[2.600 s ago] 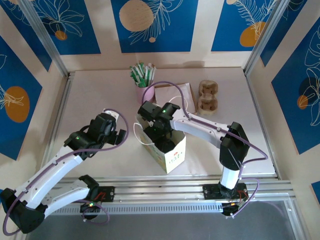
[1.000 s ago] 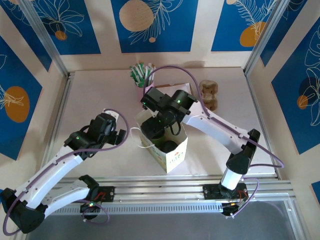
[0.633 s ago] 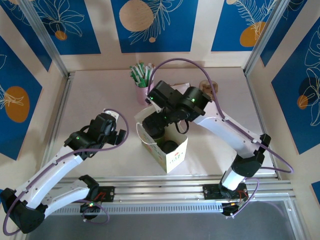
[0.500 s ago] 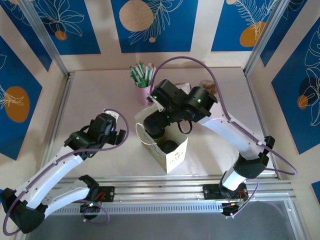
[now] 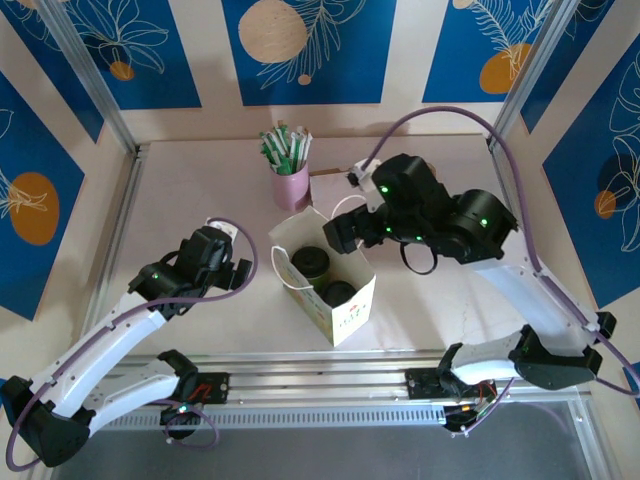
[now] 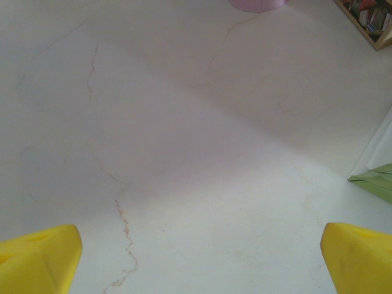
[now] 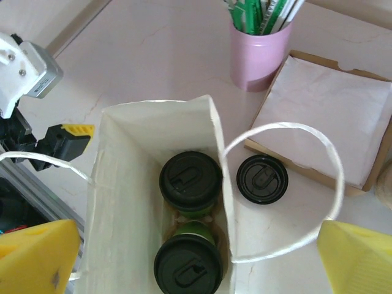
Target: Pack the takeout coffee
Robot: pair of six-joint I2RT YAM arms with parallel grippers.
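right gripper: now clear of the paper bag, pulled to the right of the top view, jaws wide, empty | takeout coffee: two lidded cups stand inside the bag, frame centre | left gripper: wide, empty, over the table | task: placing looks done; another black lid sits just right of the bag, and I cannot tell whether there is a cup beneath it

The top camera looks down from above and behind the arms onto the whole table. The right wrist camera hangs over the bag, looking steeply down into it. The left wrist camera sits well above the table, facing the pink cup. The green corner at its right edge is perhaps the bag. All three views share that cup.
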